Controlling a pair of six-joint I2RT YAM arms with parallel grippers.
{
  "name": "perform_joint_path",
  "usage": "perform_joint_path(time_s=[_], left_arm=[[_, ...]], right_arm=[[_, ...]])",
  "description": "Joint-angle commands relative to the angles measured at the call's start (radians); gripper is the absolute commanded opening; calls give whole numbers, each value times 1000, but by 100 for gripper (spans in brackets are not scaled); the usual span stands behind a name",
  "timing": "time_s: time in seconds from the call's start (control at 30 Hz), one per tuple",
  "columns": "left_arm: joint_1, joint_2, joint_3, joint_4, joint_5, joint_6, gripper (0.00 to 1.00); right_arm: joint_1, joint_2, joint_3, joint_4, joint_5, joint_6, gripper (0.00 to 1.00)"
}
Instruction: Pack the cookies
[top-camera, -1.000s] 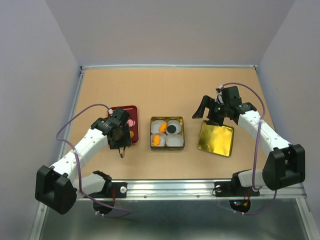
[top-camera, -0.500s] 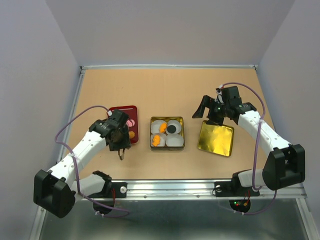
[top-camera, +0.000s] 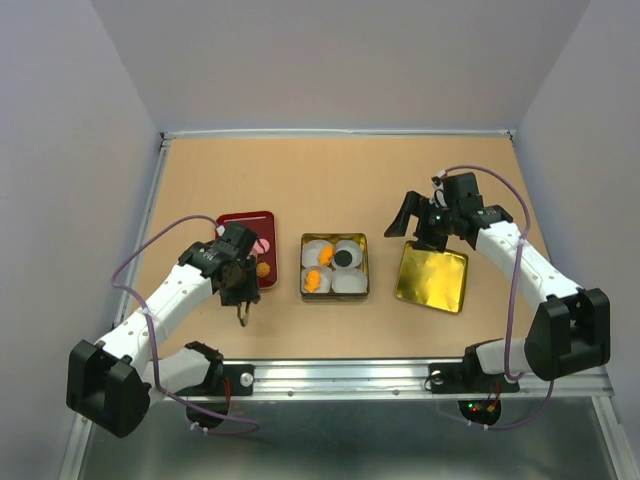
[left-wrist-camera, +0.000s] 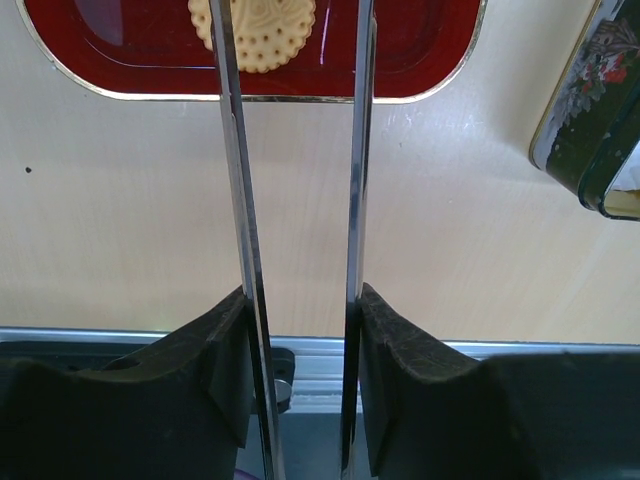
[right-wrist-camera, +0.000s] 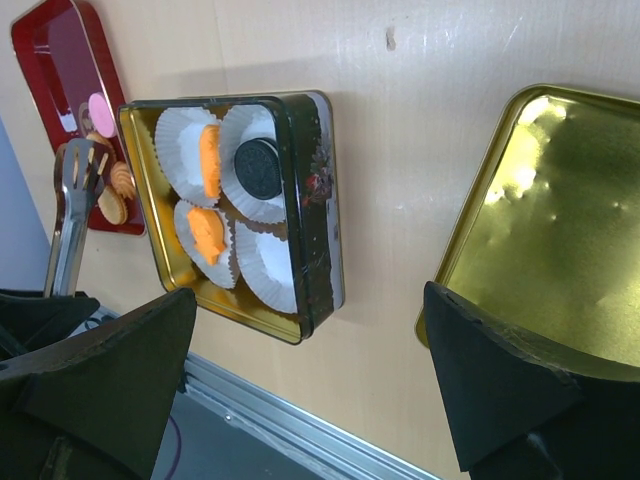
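Observation:
My left gripper (top-camera: 236, 276) (left-wrist-camera: 300, 300) is shut on a pair of metal tongs (left-wrist-camera: 235, 150), whose blades stand apart. An orange round cookie (left-wrist-camera: 280, 35) lies between the blade tips on the red tray (left-wrist-camera: 420, 50) (top-camera: 245, 221). A pink cookie (top-camera: 262, 245) and an orange one (top-camera: 263, 268) also lie on the tray. The open tin (top-camera: 334, 296) (right-wrist-camera: 315, 200) holds white paper cups with two orange cookies (right-wrist-camera: 208, 160) (right-wrist-camera: 207, 235) and a dark cookie (right-wrist-camera: 256, 162). My right gripper (top-camera: 420, 232) (right-wrist-camera: 310, 295) is open and empty, above the gap between the tin and the lid.
The gold lid (top-camera: 432, 278) (right-wrist-camera: 560, 230) lies upside down to the right of the tin. The metal rail (top-camera: 340, 372) runs along the near edge. Grey walls close the table at the back and sides.
My left gripper with the tongs has drawn back a little toward the near edge, uncovering the orange cookie on the tray. The right arm has not moved.

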Motion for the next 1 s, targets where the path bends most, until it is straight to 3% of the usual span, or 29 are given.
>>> perform_joint_path(time_s=[0.0, 0.07, 0.33, 0.57, 0.7, 0.97], left_arm=[[6, 3, 3, -3, -2, 17, 37], [6, 2, 9, -12, -9, 16, 33], [4, -3, 131, -79, -64, 16, 28], [0, 25, 279, -101, -22, 52, 24], [-55, 46, 363, -89, 15, 54, 23], [-348, 89, 390, 60, 86, -24, 22]], right_arm=[[-5, -16, -20, 41, 0, 2, 100], [-5, -15, -22, 41, -2, -1, 100], [-5, -5, -13, 42, -2, -1, 100], [-5, -1, 27, 39, -3, -4, 100], [-5, -7, 64, 27, -3, -10, 100], [-5, 1, 118, -5, 9, -1, 100]])
